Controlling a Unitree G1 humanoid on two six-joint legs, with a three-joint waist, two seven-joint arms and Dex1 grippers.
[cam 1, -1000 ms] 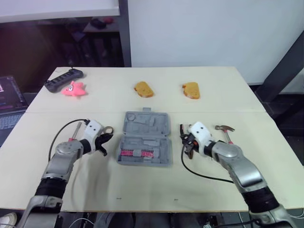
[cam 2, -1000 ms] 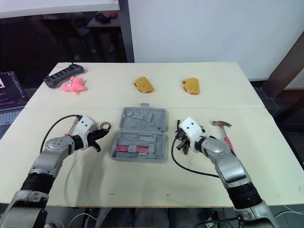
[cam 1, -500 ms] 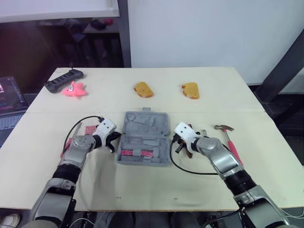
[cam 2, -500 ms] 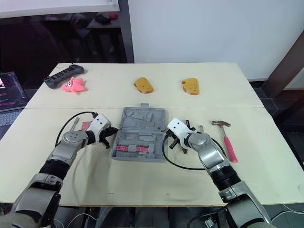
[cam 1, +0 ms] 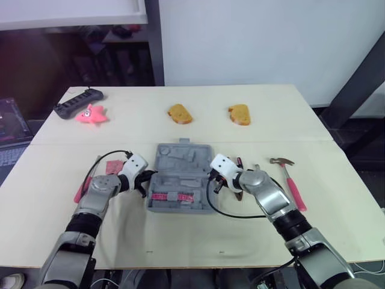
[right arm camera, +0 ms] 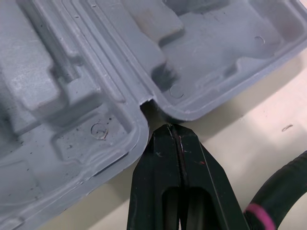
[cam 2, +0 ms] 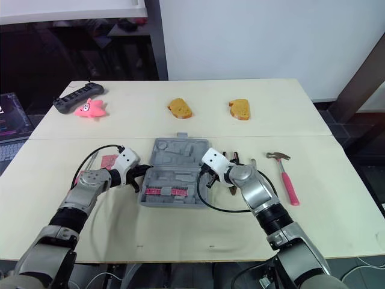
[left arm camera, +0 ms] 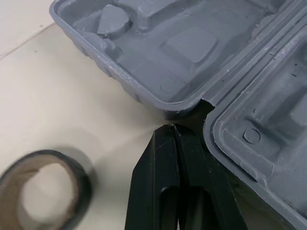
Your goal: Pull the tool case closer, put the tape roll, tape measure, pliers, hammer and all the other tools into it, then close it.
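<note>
Both arms reach in low over the table [cam 1: 180,241], forearms angled inward, and we see the left gripper [left arm camera: 171,127] and the right gripper [right arm camera: 172,127] each with fingers pressed together, holding nothing. Each tip sits right at the hinge notch at its own end of the tool case [cam 1: 183,158], which lies open mid-table. We judge that this lets the two tips hook and drag it evenly toward the near edge. The tape roll [left arm camera: 43,187] lies just beside the left gripper, and the hammer [cam 1: 289,180] lies toward the right edge.
</note>
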